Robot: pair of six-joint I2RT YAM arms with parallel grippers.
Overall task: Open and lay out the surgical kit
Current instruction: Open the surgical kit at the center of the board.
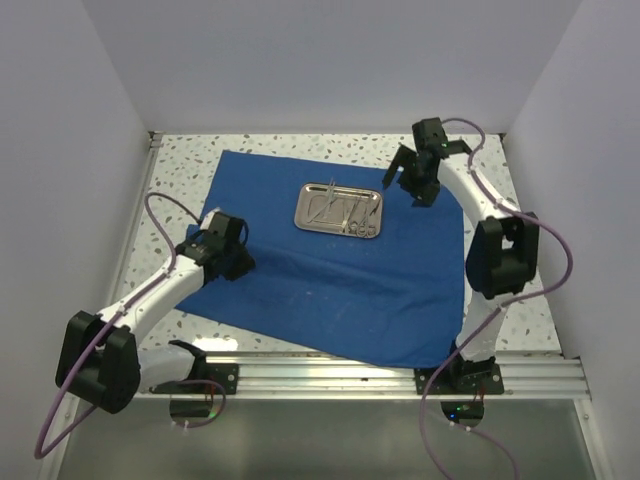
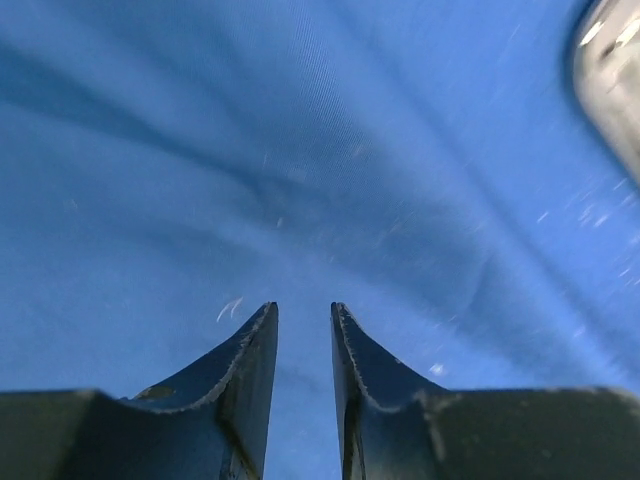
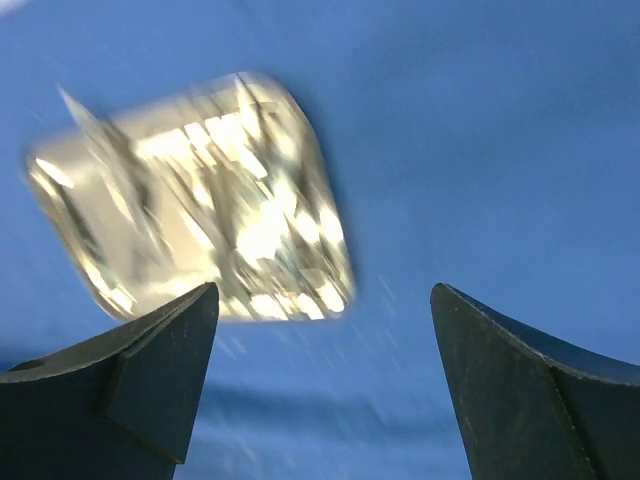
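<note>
The royal-blue cloth (image 1: 320, 290) lies spread flat on the table. The steel tray (image 1: 338, 210) stands on its far middle with the thin silver instruments (image 1: 350, 213) inside. My left gripper (image 1: 238, 264) is low over the cloth's left part. In the left wrist view (image 2: 303, 310) its jaws stand a narrow gap apart, empty, with cloth (image 2: 300, 150) below. My right gripper (image 1: 419, 193) hangs just right of the tray. In the right wrist view (image 3: 325, 290) it is wide open and empty, with the blurred tray (image 3: 190, 200) ahead to the left.
The speckled tabletop (image 1: 180, 170) shows around the cloth. White walls close in the left, back and right. A metal rail (image 1: 400, 372) runs along the near edge, and the cloth's front corner reaches it. The tray's edge shows at the left wrist view's top right (image 2: 610, 80).
</note>
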